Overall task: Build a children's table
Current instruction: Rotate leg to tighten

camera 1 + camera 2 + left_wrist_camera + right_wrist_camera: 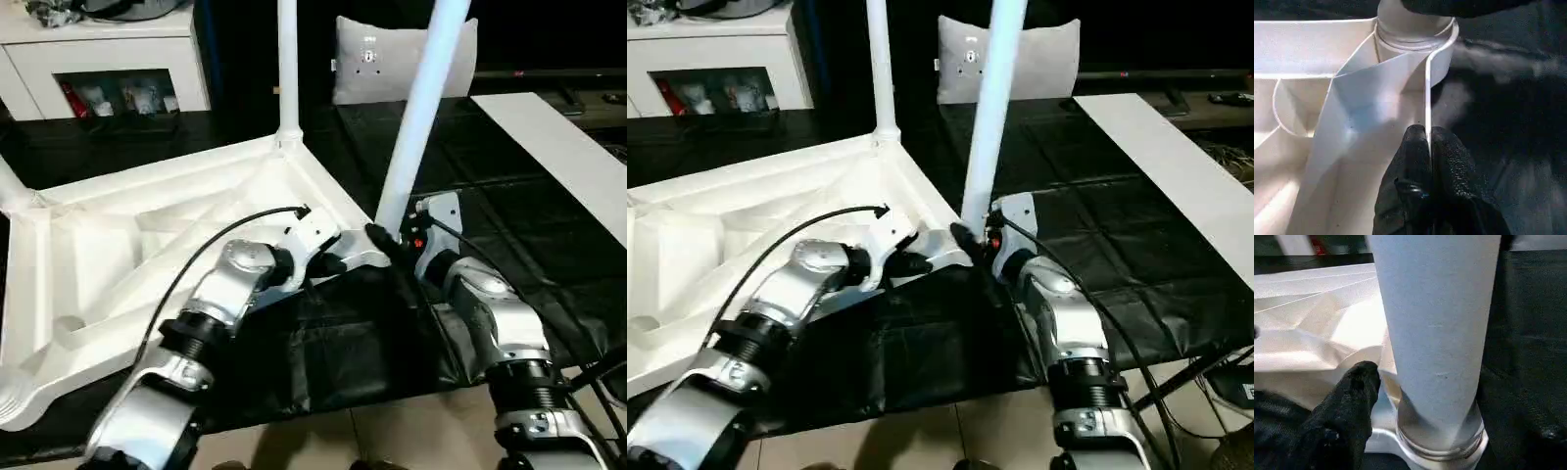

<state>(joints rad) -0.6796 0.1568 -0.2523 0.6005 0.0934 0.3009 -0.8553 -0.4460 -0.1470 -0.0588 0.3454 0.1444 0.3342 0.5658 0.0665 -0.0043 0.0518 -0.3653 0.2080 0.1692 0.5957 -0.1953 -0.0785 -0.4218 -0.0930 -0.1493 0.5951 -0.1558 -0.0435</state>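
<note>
My left claw [1427, 147] pinches the tabletop [147, 245] rim; my right claw [387, 240], apparently open, flanks the leg [416, 127].

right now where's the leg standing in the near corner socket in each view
Left eye view: the leg rises from centre to the top edge, leaning right.
Right eye view: the same leg, just right of centre.
Left wrist view: its base sits at the top edge in the corner socket.
Right wrist view: it stands in the middle, running off the top.
Shared landmark: the corner socket, beside the left pincer, which is shut on the tabletop rim.
</note>
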